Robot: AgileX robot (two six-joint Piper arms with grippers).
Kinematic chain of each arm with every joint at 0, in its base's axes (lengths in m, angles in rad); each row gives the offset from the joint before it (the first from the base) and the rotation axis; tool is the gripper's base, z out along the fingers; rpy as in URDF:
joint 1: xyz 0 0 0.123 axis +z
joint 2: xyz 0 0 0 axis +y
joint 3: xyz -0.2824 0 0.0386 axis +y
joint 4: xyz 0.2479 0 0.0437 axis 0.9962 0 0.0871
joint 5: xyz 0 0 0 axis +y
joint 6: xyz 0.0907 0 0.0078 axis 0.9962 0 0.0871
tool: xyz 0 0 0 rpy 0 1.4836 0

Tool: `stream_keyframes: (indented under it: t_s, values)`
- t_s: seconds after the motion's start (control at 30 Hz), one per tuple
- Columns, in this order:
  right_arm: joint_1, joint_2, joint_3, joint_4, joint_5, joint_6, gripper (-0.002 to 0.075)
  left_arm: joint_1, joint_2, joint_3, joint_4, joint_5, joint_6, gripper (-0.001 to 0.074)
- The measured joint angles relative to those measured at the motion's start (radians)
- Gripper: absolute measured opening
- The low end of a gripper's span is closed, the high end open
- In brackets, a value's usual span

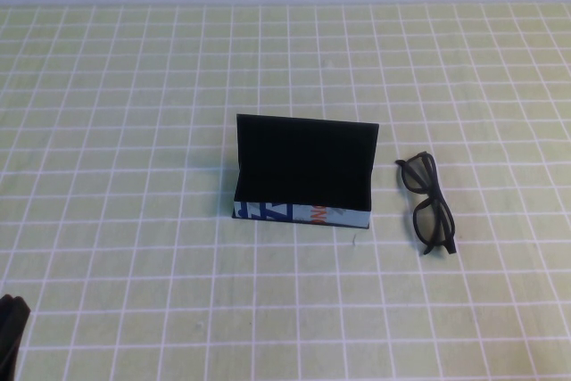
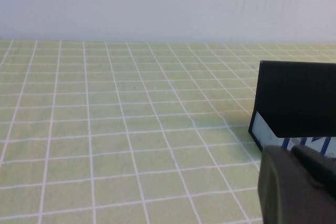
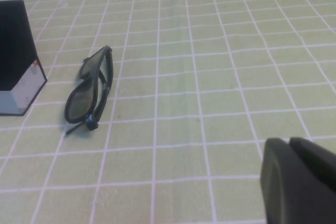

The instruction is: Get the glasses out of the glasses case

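Two things lie on the checked table seen from above, the open glasses case and the glasses just right of it; the left tool sits well away from the case, its state unclear, and the right tool hangs pressed together, well apart from the glasses.

glasses case: matte black, card-like; near panel glossier, printed. glasses: dark smooth plastic, slight sheen. table cover: matte green, white grid. Both gripper housings: matte dark plastic.
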Motion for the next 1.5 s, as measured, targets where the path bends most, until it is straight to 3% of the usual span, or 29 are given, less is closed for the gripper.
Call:
stream_keyframes:
  t_s: [0.4, 0.5, 0.6, 0.7, 0.77, 0.97, 1.5]
  values:
    - [0.0, 0.0, 0.0, 0.0, 0.0, 0.0, -0.0017, 0.0, 0.0, 0.0, 0.07, -0.088, 0.001, -0.0004]
    - [0.0, 0.0, 0.0, 0.0, 0.0, 0.0, -0.0017, 0.0, 0.0, 0.0, 0.394, -0.153, -0.326, -0.0004]
    - [0.0, 0.0, 0.0, 0.0, 0.0, 0.0, -0.0017, 0.0, 0.0, 0.0, 0.932, -0.154, -0.831, -0.0004]
    - [0.0, 0.0, 0.0, 0.0, 0.0, 0.0, -0.0017, 0.0, -0.025, 0.0, 1.394, -0.062, -1.26, -0.0004]
    - [0.0, 0.0, 0.0, 0.0, 0.0, 0.0, -0.0017, 0.0, -0.075, 0.0, 1.542, 0.054, -1.42, -0.0004]
    - [0.0, -0.002, 0.002, 0.001, 0.002, 0.0, -0.0018, 0.0, -0.153, 0.0, 1.657, 0.17, -1.528, -0.0004]
    - [0.0, -0.002, 0.002, 0.002, 0.004, 0.0, -0.0018, 0.0, -0.156, -0.002, 1.669, 0.189, -1.544, -0.0004]
